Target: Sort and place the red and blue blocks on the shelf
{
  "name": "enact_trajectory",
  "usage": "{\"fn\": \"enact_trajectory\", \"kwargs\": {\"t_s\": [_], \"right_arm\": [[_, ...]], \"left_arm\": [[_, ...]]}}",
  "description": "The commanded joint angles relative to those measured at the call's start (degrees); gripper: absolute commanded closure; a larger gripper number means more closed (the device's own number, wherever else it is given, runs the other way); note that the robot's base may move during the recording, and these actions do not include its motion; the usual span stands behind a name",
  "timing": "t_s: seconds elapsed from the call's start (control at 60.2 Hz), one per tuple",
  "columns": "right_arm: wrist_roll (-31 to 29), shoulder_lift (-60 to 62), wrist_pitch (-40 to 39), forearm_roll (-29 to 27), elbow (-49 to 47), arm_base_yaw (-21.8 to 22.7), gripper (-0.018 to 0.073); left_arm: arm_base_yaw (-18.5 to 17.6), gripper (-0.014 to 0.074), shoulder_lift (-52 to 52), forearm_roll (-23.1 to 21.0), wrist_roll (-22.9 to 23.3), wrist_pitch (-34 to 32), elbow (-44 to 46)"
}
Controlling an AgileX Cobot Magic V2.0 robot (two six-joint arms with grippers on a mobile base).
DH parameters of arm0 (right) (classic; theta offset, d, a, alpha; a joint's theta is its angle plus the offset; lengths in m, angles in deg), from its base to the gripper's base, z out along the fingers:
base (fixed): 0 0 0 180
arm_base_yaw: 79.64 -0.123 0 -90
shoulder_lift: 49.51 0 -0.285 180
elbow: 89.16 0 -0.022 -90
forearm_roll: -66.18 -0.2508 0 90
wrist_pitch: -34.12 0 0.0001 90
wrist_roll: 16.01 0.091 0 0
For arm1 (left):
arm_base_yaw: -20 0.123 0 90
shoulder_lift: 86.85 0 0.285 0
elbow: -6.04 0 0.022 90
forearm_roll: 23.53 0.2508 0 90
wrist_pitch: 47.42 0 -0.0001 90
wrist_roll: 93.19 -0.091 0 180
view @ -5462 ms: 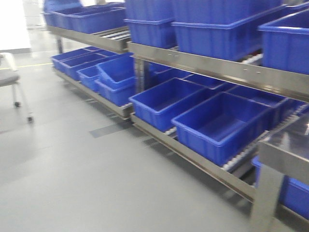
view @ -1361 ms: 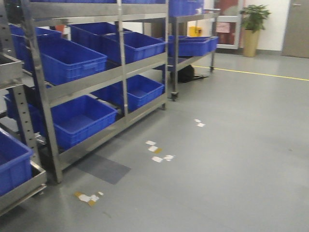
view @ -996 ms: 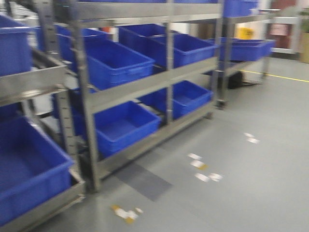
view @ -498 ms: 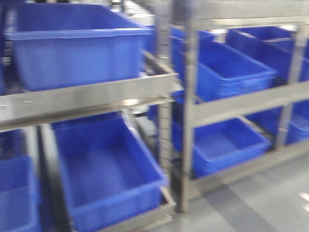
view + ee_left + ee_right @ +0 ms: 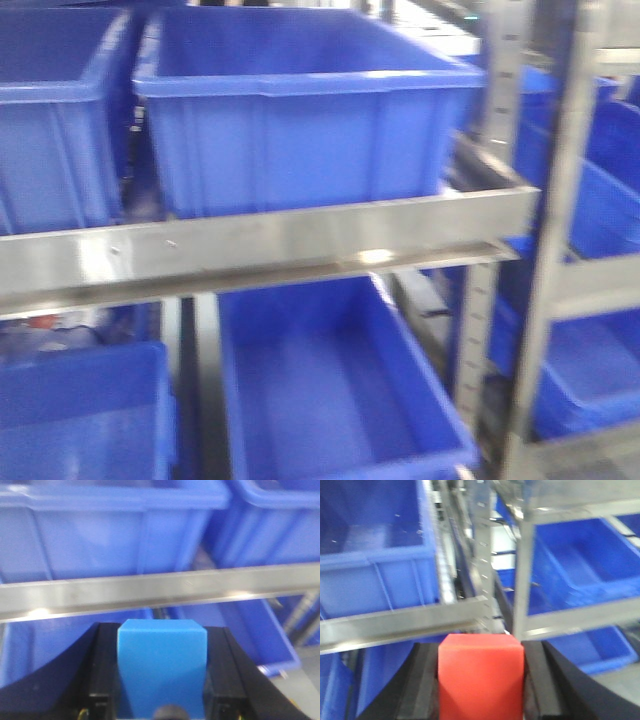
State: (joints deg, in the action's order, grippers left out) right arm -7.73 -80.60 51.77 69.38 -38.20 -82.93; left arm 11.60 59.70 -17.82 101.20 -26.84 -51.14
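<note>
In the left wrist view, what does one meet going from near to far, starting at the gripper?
blue block, held in the left gripper → shelf rail → blue bin behind the rail

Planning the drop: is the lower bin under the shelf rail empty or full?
Empty, as far as shows: the lower bin is bare blue inside, below the shelf rail. Its near end is out of frame.
</note>
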Motion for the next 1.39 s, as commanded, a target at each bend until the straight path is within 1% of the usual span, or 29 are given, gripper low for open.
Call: {"fn": "enact_trajectory", "kwargs": {"t_s": [0.0, 1.378], "right_arm": [[-0.28, -0.32, -5.17, 0.39, -1.63, 0.22, 0.0501], [-0.28, -0.32, -5.17, 0.39, -1.63, 0.22, 0.0501]], "left_arm": [[-0.29, 0.0468, -0.16, -0.2, 0.01, -4.87, 1.76], [-0.29, 0.0468, -0.16, -0.2, 0.01, -4.87, 1.76]]}}
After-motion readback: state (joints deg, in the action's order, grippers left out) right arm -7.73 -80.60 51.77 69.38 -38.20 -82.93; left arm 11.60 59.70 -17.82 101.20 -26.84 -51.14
